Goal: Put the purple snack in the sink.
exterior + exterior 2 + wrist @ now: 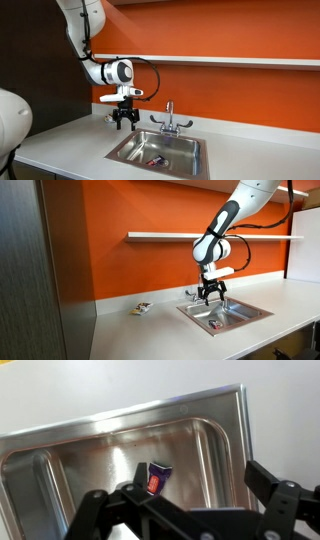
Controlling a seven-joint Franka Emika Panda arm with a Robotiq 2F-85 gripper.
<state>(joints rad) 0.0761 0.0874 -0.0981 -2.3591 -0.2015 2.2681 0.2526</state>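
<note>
The purple snack (153,478), a small purple packet with a red-orange mark, lies on the floor of the sink (120,416). It shows as a small dark item in the basin in both exterior views (155,159) (213,324). The sink is a rectangular steel basin set in the white counter (118,154) (252,310). My gripper (197,472) is open and empty, and hangs above the basin's left edge in the first exterior view (124,124) (211,296). The snack lies apart from the fingers, below them.
A chrome two-handled faucet (169,119) stands behind the sink against the orange wall. A small packet (142,307) lies on the counter beside the sink. A white shelf (170,236) runs along the wall above. A dark panel (40,270) bounds the counter's end.
</note>
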